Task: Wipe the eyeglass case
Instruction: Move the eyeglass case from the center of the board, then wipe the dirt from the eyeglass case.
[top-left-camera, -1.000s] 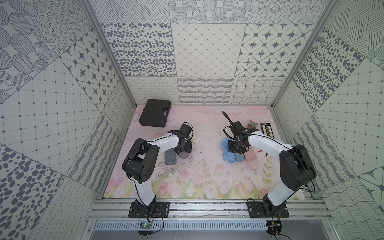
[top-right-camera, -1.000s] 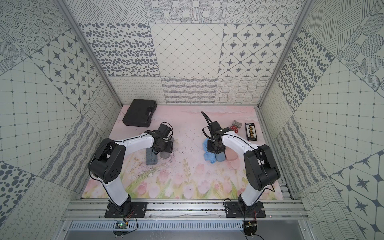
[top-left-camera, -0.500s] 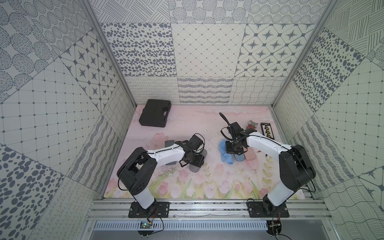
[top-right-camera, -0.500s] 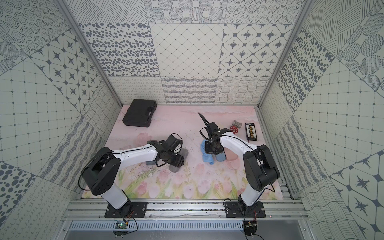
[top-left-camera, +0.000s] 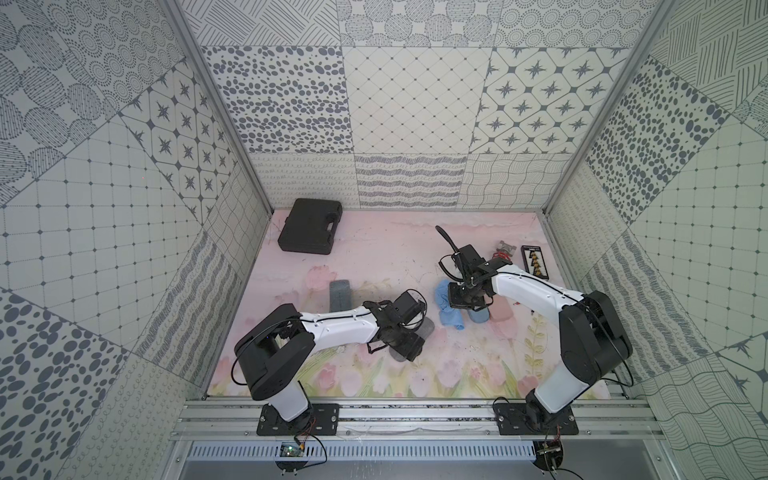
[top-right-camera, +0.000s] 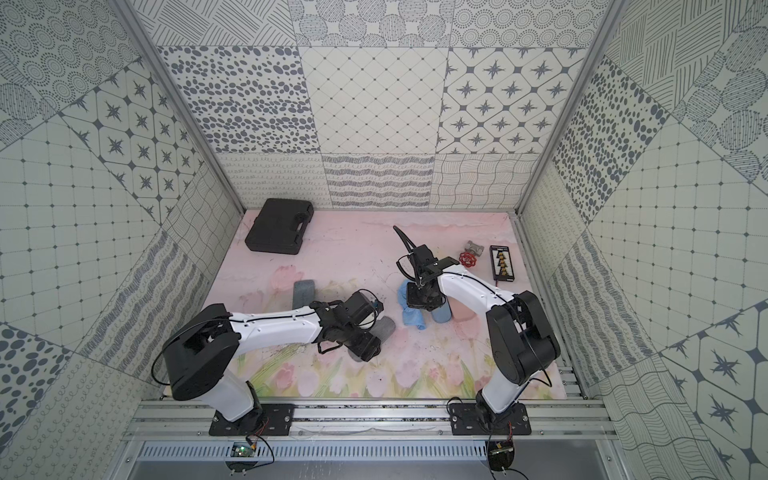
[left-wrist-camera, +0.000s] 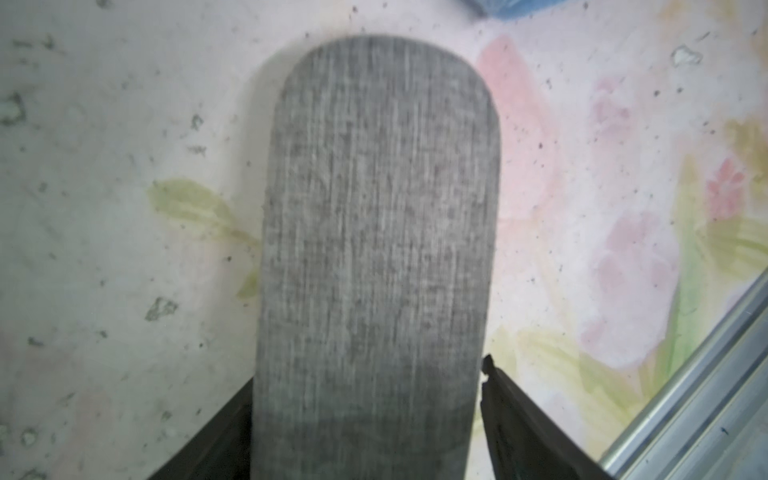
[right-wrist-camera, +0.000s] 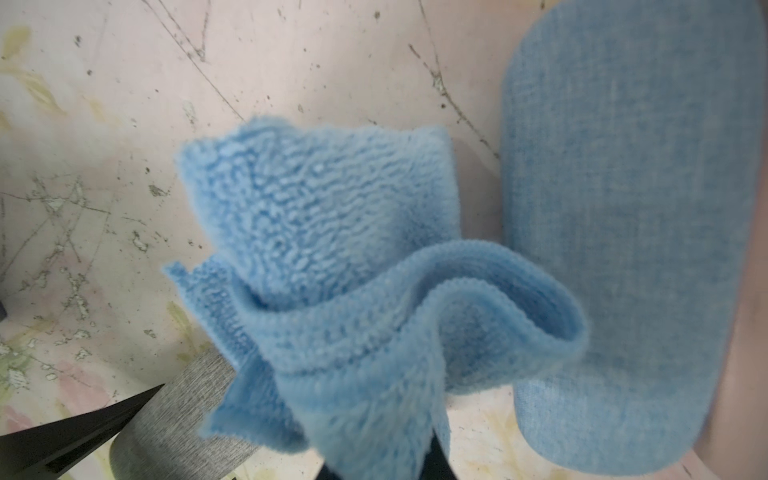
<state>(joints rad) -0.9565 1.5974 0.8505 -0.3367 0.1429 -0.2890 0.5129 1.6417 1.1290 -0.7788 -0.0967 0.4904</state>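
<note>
Grey case (left-wrist-camera: 374, 228): matt woven fabric; blue cloth (right-wrist-camera: 332, 249): fluffy terry

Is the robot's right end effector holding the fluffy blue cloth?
Yes, in the right wrist view the fluffy blue cloth bunches up out of the shut right end effector.

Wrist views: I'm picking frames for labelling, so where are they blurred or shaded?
Left wrist view: the grey eyeglass case looks soft and streaky, its near end shaded. Right wrist view: the blue cloth shows crisp pile on its far flap, but its nearest fold is out of focus, and the blue case is slightly soft. Neither shows glare.
</note>
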